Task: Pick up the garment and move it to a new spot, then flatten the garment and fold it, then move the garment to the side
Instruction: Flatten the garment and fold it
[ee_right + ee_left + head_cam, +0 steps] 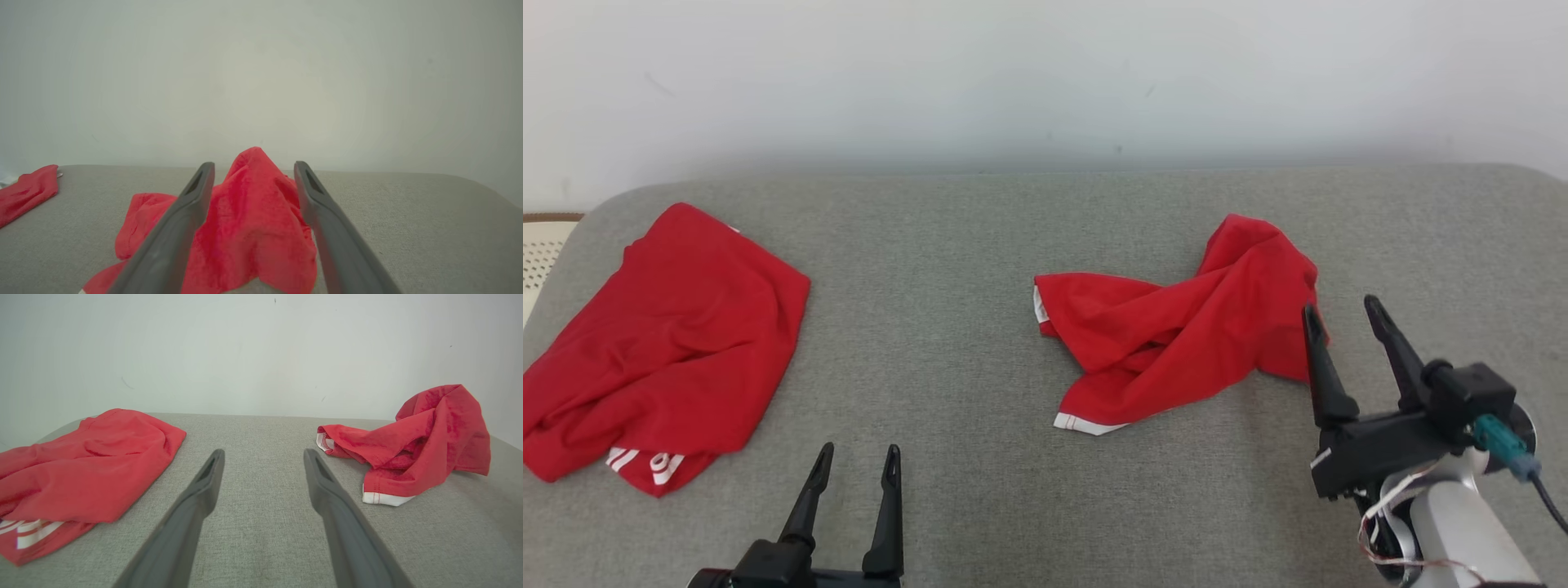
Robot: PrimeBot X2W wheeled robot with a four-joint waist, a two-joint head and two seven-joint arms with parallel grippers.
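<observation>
Red crumpled cloth garment (pixel 1176 327) lies right of centre on grey fabric cushion (pixel 980 269). Second red garment (pixel 670 327), white-striped and flatter, lies far left. Right gripper (pixel 1339 305): jaws spread, empty, at the crumpled garment's right edge. Left gripper (pixel 860 449): jaws spread, empty, over bare cushion.

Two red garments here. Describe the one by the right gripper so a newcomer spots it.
On the grey padded surface below the pale wall, look right of centre, just ahead of the open right gripper. The crumpled garment there is bunched into a raised ridge with a white hem, unlike the flatter garment at the left edge with white stripes.
</observation>
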